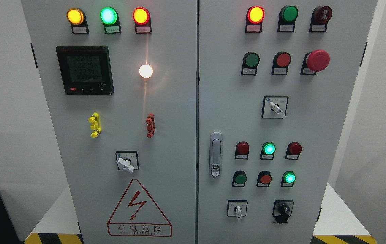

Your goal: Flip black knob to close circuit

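A grey electrical cabinet (179, 112) with two doors fills the head view. The black knob (284, 209) sits at the lower right of the right door, on a grey plate, its handle roughly vertical. A white-handled selector switch (237, 210) is to its left. No robot hand or arm shows in the view.
The right door carries lit and unlit lamps, push buttons, a red mushroom stop button (317, 60), a white selector (275, 107) and a door latch (216, 154). The left door has a meter (85, 70), lamps, a white selector (126, 162) and a warning triangle (138, 210).
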